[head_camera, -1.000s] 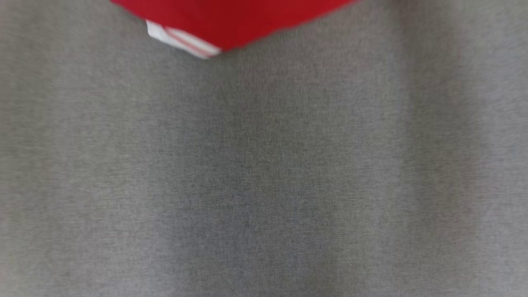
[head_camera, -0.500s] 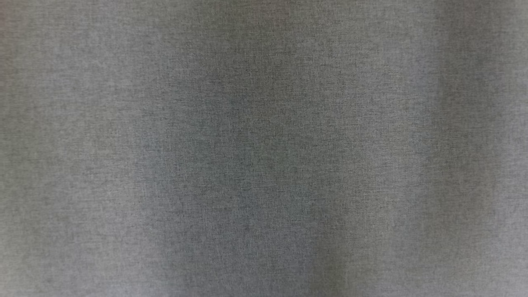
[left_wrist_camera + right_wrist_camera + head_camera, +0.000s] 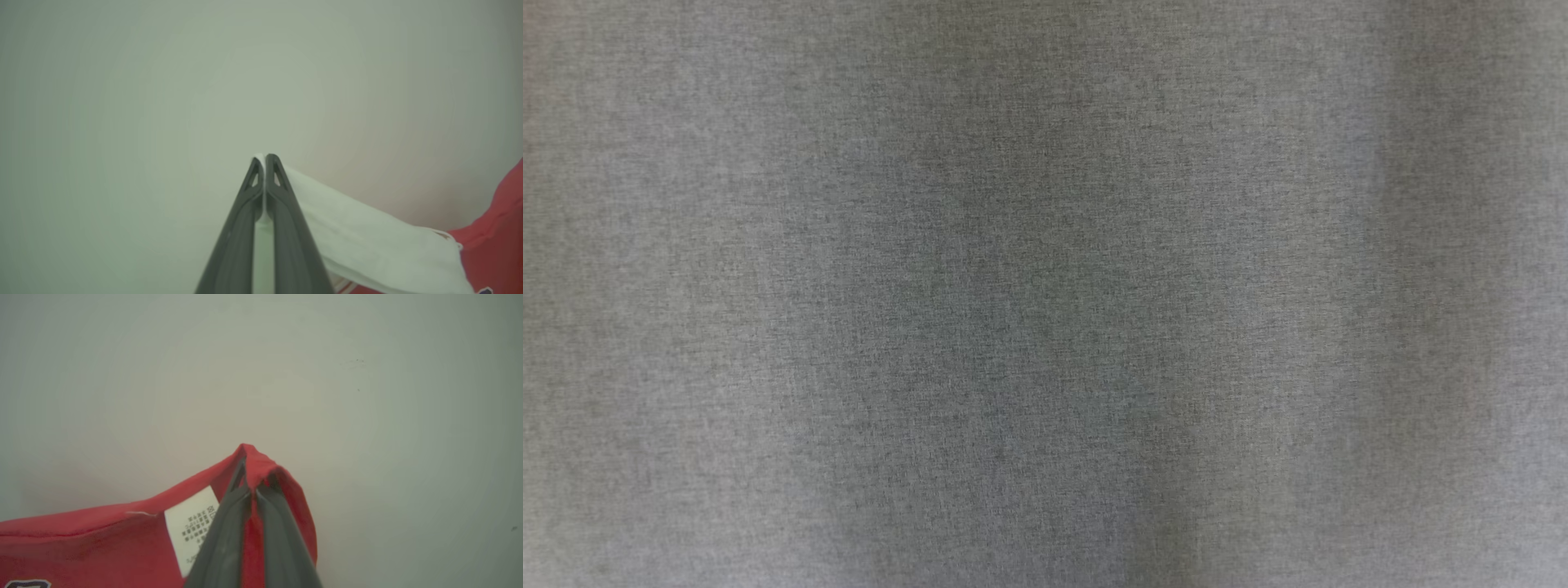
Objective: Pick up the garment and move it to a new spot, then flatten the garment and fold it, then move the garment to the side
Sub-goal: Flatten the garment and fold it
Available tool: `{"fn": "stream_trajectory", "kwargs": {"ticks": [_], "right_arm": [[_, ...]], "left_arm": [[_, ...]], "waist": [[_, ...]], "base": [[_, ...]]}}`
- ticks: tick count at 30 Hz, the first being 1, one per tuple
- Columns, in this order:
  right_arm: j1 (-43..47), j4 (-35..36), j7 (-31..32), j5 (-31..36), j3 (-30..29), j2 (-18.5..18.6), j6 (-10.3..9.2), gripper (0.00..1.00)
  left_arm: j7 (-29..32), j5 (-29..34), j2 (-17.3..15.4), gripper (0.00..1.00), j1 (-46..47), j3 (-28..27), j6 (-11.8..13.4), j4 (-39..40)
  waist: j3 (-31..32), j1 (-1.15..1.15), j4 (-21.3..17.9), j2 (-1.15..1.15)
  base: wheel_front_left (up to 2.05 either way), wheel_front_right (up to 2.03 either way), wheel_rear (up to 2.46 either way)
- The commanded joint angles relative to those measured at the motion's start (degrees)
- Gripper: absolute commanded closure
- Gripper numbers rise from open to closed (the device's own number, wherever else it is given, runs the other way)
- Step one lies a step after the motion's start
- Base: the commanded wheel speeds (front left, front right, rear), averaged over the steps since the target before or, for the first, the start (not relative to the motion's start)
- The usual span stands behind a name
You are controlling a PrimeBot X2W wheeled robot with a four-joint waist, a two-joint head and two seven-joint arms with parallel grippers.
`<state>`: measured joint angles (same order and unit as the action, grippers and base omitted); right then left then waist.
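The garment point(image 3: 102, 543) is red with a white part. In the right wrist view my right gripper point(image 3: 254, 469) is shut on a bunched red corner of it, and a white care label point(image 3: 192, 526) hangs just left of the fingers. In the left wrist view my left gripper point(image 3: 264, 160) is shut on the garment's white part point(image 3: 367, 237), which trails off to the lower right into red cloth point(image 3: 498, 228). Both grippers hold the cloth up in front of a pale blank surface.
The head view looks straight down on grey woven fabric point(image 3: 1045, 294) with soft shadow bands. Behind both grippers there is a plain pale surface point(image 3: 367, 396) with a few tiny dark specks.
A second ago a red and white corner of the garment showed at the top of the head view; it has since passed out of that view, leaving grey fabric.
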<state>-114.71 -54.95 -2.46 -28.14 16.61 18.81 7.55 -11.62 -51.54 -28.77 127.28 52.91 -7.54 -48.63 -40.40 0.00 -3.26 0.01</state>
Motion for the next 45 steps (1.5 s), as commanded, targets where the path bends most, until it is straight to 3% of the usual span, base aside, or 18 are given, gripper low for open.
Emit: {"fn": "stream_trajectory", "kwargs": {"ticks": [1, 7, 10, 14, 21, 26, 31, 35, 38, 45], "right_arm": [[2.1, 0.1, -0.9, -1.4, 0.7, 0.6, -0.14, 1.0], [13.5, 4.1, -4.0, -6.9, 3.3, 2.3, -0.14, 1.0], [21.0, 7.4, -5.0, -10.1, 3.9, 3.6, -0.14, 1.0], [29.6, 11.5, -6.1, -12.3, 4.7, 5.7, -0.14, 1.0], [51.6, 24.2, -8.6, -15.9, 4.4, 8.7, -0.14, 1.0], [65.5, 32.2, -8.8, -16.8, 1.6, 8.9, -0.14, 1.0], [78.6, 39.1, -7.9, -16.3, -1.8, 8.0, -0.14, 1.0], [90.5, 43.7, -6.2, -14.8, -5.6, 5.7, -0.14, 1.0], [96.4, 45.0, -4.9, -13.9, -7.3, 4.5, -0.14, 1.0], [107.5, 46.0, -3.2, -11.8, -11.0, 2.4, -0.14, 1.0]], "left_arm": [[-0.8, -1.1, -0.9, 1.0, -2.1, 1.0, 0.1, 0.2], [-2.9, -4.4, -4.0, 1.0, -11.2, 2.7, 0.1, 4.1], [-3.5, -5.4, -5.8, 1.0, -18.6, 1.6, 0.2, 7.8], [-3.7, -6.2, -7.7, 1.0, -27.4, -2.9, 2.1, 14.5], [-3.6, -4.9, -13.6, 1.0, -54.6, -14.4, 9.9, 33.7], [-3.6, -4.2, -14.7, 1.0, -74.1, -21.3, 14.2, 44.4], [-3.6, -3.4, -12.8, 1.0, -90.9, -27.0, 16.1, 51.5], [-3.6, -2.2, -7.9, 1.0, -106.0, -32.2, 17.0, 55.3], [-3.6, -1.5, -4.0, 1.0, -114.0, -35.8, 16.6, 55.5], [-3.6, 1.3, 4.2, 1.0, -127.8, -39.8, 13.2, 53.5]], "waist": [[0.1, 0.0, -0.2, -0.01], [3.5, 0.0, -0.3, -0.01], [6.1, 0.0, 0.0, -0.01], [8.6, 0.0, 0.3, -0.01], [13.7, 0.0, -0.2, -0.01], [16.5, 0.0, 0.0, -0.01], [19.2, 0.0, -0.1, -0.01], [21.8, 0.0, -0.4, -0.01], [23.3, 0.0, -0.7, -0.01], [26.8, 0.0, -0.2, -0.01]], "base": [[0.0, 0.0, 0.0], [0.0, 0.0, 0.0], [0.0, 0.0, 0.0], [0.0, 0.0, 0.0], [0.0, 0.0, 0.0], [0.0, 0.0, 0.0], [0.0, 0.0, 0.0], [0.0, 0.0, 0.0], [0.0, 0.0, 0.0], [0.0, 0.0, 0.0]]}}
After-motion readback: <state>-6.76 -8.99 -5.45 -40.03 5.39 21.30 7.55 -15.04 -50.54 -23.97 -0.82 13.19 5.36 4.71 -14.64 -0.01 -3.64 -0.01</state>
